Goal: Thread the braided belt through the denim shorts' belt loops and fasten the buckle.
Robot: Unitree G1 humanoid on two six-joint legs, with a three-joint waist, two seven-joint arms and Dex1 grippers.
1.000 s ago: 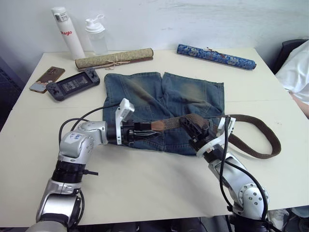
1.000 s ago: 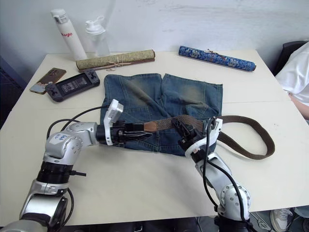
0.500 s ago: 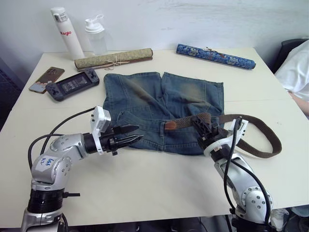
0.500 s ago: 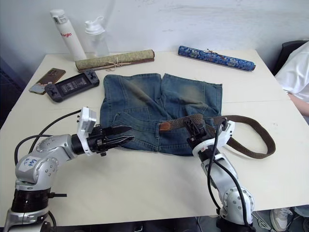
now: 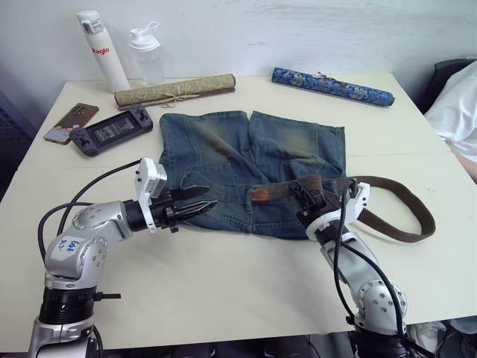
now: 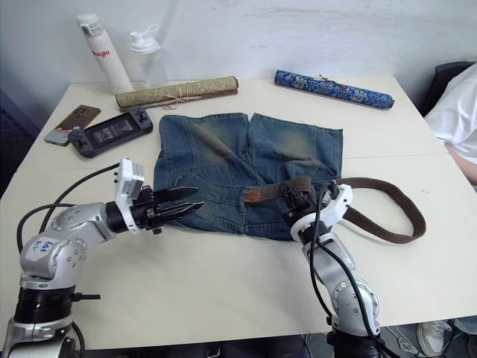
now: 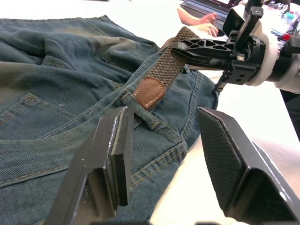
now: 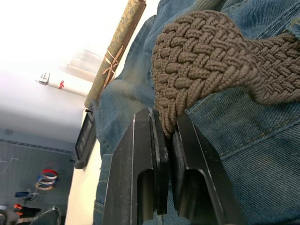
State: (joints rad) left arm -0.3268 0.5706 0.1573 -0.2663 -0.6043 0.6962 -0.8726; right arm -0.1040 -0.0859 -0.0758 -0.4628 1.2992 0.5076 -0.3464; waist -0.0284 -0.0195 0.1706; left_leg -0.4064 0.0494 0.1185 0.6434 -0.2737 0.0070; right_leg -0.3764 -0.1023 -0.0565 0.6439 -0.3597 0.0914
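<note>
- Shorts lie flat mid-bench, waistband toward the robot, legs pointing away — this puts the loops within reach of both arms.
- Belt runs across the waistband on the shorts' right half; the rest trails off the shorts' right edge onto the bench in a long loop and curves back. The slack out there looks left free so the strap can feed forward.
- Leather tip rests at the waistband's middle, just touching a loop — lying on top or barely under it, I cannot tell which.
- Buckle: not made out in these views.
- Right gripper sits over the shorts' right half, fingers pinched shut on a bunched fold of the strap, a little behind the tip. Judgement: held there to push the tip along the waistband toward the next loop.
- Left gripper hovers at the shorts' left waistband edge, pointing toward the tip, fingers spread partway, nothing in them. Judgement: poised to receive the tip once it clears the loop, or to pin the denim.
- Stage, as I read it — threading under way, roughly half the waistband covered; fastening not begun.
- Risk: the braid is soft and buckles when pushed, as the fold shows.
</note>
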